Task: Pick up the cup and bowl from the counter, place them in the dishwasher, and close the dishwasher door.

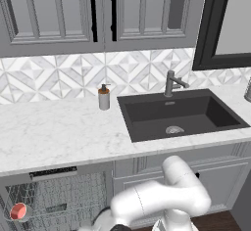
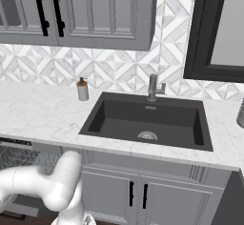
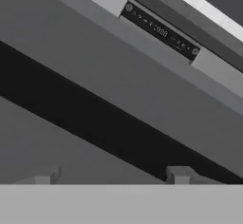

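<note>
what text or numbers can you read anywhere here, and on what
Dark control strip on the dishwasher frame, hand view: pale symbols and what may be digits, too blurred to read with any certainty.
Control strip along the dishwasher's top in the left base view: too small to read.
Soap bottle, faucet, sink: no visible lettering.

Arm (image 1: 166,198) bent low leftward, tool (image 3: 109,178) tips parted.

Veined white marble counter (image 1: 54,137), matt dark sink (image 1: 179,115), silver wire dishwasher (image 1: 54,200) rack, brushed-metal faucet (image 1: 172,83).
</note>
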Robot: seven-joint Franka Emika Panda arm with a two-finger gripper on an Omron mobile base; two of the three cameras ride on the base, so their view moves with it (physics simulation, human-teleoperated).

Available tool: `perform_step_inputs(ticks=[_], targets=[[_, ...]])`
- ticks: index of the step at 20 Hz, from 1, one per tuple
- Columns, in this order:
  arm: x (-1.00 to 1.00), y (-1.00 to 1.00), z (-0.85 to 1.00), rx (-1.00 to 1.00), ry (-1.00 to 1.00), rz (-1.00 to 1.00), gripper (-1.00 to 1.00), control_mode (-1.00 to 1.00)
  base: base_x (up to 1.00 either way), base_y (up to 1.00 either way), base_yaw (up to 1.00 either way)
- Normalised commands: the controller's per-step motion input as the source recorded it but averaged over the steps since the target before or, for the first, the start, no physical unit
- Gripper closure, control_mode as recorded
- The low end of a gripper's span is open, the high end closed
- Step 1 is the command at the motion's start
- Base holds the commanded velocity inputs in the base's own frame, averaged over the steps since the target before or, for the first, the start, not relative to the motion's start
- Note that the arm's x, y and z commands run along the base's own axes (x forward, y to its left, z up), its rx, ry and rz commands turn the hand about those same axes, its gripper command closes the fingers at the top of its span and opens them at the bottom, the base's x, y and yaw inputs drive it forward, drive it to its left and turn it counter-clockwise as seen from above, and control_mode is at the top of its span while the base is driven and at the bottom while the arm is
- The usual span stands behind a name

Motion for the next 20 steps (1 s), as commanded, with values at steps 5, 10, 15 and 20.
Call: perform_step_inputs(ticks=[5,10,15,20], targets=[[-0.05,-0.25,0.1,0.0,-0.01,0.0,-1.0,-1.0,0.0,0.0,0.0],[-0.24,0.0,0.01,0.0,-0.09,0.0,-1.0,-1.0,0.0,0.0,0.0],[-0.02,0.0,0.34,0.0,-0.17,0.0,-1.0,-1.0,0.0,0.0,0.0],[0.82,-0.28,0.07,-0.02,-0.01,0.0,-1.0,-1.0,0.0,0.0,0.0]])
